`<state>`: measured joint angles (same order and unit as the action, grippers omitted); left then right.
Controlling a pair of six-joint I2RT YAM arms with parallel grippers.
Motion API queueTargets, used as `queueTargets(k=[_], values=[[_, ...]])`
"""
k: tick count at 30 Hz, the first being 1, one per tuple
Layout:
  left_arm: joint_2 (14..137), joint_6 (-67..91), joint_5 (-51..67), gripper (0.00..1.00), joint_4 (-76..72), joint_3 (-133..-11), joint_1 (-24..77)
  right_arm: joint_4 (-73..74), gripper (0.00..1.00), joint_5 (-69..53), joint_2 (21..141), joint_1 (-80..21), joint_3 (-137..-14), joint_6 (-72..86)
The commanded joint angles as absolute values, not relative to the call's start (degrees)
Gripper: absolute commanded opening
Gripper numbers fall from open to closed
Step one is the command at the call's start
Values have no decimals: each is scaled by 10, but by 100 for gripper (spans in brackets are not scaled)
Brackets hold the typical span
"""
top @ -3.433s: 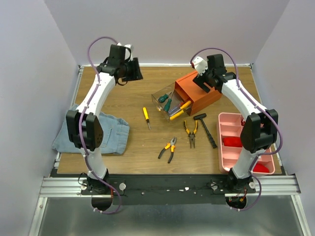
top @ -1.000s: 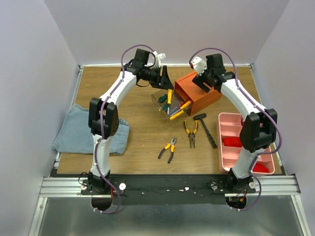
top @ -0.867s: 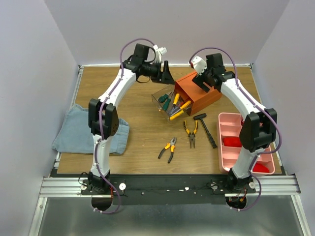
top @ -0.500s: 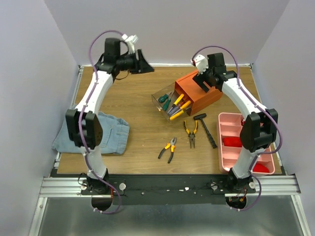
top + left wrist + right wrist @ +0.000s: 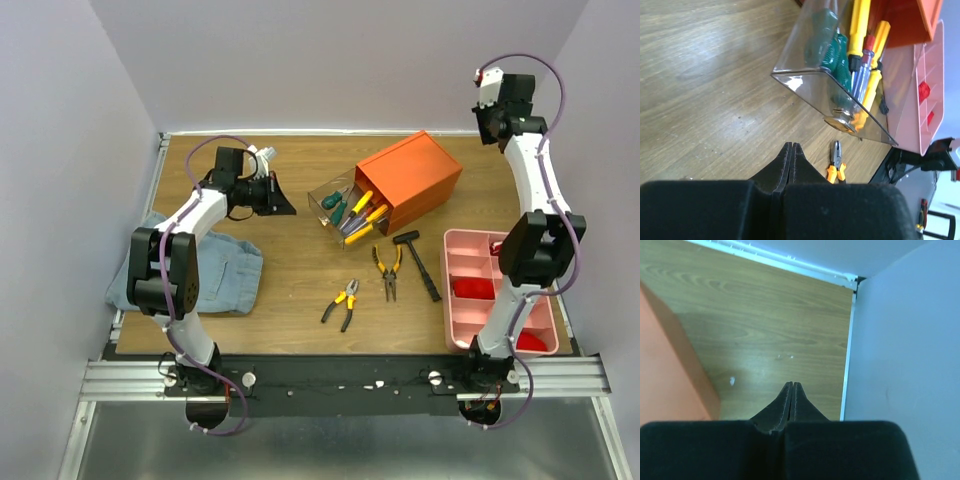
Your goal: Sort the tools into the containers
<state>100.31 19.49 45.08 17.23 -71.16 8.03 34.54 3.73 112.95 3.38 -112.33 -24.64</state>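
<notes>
The orange cabinet (image 5: 412, 176) stands at the table's middle back, one clear drawer (image 5: 331, 203) pulled out at its left. Green-handled (image 5: 823, 40), yellow-handled (image 5: 860, 22) and red-blue (image 5: 863, 65) screwdrivers lie in that drawer. Two pliers (image 5: 389, 270) (image 5: 343, 302) and a black hammer (image 5: 418, 258) lie on the wood in front. My left gripper (image 5: 283, 207) hangs shut and empty left of the drawer, fingertips (image 5: 791, 146) pressed together. My right gripper (image 5: 492, 128) is raised at the back right, shut on nothing, the cabinet's side (image 5: 665, 375) at its left.
A pink compartment tray (image 5: 470, 245) with red parts sits at the right front. A blue cloth (image 5: 205, 275) lies at the left under the left arm. The table's white back rail and corner (image 5: 849, 285) meet the grey wall close to the right gripper.
The yellow screwdriver left the table and now lies in the drawer. The left arm swung away and came down left of the drawer, shutting. The right arm lifted off the cabinet to the back right and shut.
</notes>
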Motion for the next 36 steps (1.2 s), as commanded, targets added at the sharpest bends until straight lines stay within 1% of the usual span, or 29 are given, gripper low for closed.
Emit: queueTargets(k=[1, 4, 6, 8, 10, 11, 13, 14, 17, 20, 28, 33, 36], values=[[991, 170, 504, 0, 138, -705, 101, 366, 2, -21, 1193, 37, -1172, -248], [1008, 195, 508, 0, 122, -704, 122, 377, 4, -74, 1227, 52, -1188, -257], [1013, 207, 508, 0, 107, -694, 134, 388, 5, -112, 1264, 61, -1229, -250], [1019, 209, 506, 0, 94, -693, 142, 411, 5, -140, 1291, 69, -1272, -256], [1023, 214, 511, 0, 80, -694, 156, 427, 5, -169, 1316, 76, -1288, -257], [1027, 215, 512, 0, 75, -695, 162, 432, 5, -211, 1319, 78, -1292, -260], [1035, 228, 526, 0, 49, -700, 174, 452, 5, -246, 1324, 77, -1294, -262], [1043, 232, 533, 0, 39, -701, 178, 460, 5, -285, 1324, 78, -1295, -262], [1065, 252, 540, 0, 9, -717, 190, 482, 6, -354, 1321, 77, -1274, -258], [1092, 286, 546, 0, -21, -742, 200, 499, 6, -394, 1317, 77, -1246, -248], [1136, 379, 560, 0, -107, -805, 212, 519, 7, -399, 1303, 71, -1199, -263], [1157, 396, 563, 0, -121, -841, 214, 519, 8, -369, 1303, 65, -1160, -278], [1172, 404, 563, 0, -124, -859, 222, 517, 8, -357, 1310, 63, -1158, -278]])
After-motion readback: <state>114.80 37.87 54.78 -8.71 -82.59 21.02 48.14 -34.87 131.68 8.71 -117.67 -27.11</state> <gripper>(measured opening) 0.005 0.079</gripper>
